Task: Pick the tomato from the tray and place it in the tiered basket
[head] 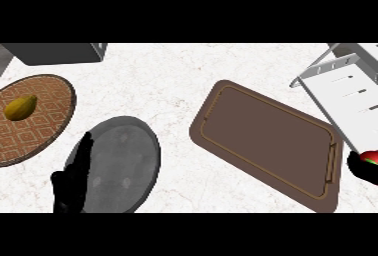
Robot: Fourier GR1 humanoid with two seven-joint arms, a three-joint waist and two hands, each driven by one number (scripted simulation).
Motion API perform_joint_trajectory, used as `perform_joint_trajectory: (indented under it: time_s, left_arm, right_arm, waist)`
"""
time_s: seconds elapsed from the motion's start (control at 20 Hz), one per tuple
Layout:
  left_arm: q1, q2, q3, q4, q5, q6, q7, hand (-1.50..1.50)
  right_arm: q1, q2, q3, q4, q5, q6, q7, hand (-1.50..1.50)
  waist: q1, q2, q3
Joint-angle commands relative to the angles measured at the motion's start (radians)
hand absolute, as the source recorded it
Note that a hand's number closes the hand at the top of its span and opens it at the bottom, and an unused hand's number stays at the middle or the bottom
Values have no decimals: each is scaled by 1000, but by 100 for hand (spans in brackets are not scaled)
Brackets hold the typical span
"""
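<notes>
The brown tray (pixel 266 142) lies right of centre with nothing on it. At the right edge my right hand (pixel 360 170) is curled round the red tomato (pixel 371 158), just past the tray's right end and below the white tiered basket (pixel 347 87) at the upper right. Only part of the tomato shows; the view's edge cuts off the rest. My left hand (pixel 72 182) rests open at the lower left, fingers up, over the edge of a grey plate (pixel 125 160).
A round woven brown plate (pixel 44 125) at the left holds a yellow-green fruit (pixel 21 107). A dark grey box (pixel 59 52) stands at the top left. White marble counter (pixel 177 85) shows between the plates and the tray.
</notes>
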Motion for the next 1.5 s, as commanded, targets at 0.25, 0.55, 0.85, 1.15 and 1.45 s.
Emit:
perform_joint_trajectory:
  time_s: [0.25,0.55,0.85,1.15,1.45]
  left_arm:
    - [6,-4,-13,47,6,-30,15,0]
    - [-57,-11,-5,114,-8,-34,14,0]
    - [-20,-7,-29,18,-10,-44,46,0]
    - [-73,-11,-5,99,-11,-46,18,0]
    - [-67,-45,-32,96,-40,-23,23,0]
  right_arm:
    - [-51,-120,-139,-485,156,252,259,150]
    - [-149,-146,-156,-505,140,398,312,150]
    - [-399,-240,-271,-280,85,467,284,150]
    - [-510,-283,-349,-82,85,463,191,150]
    - [-614,-340,-423,155,49,437,32,150]
  waist:
    - [39,15,-10]
    - [51,21,-8]
    - [80,21,-7]
    - [77,26,-7]
    - [74,25,-4]
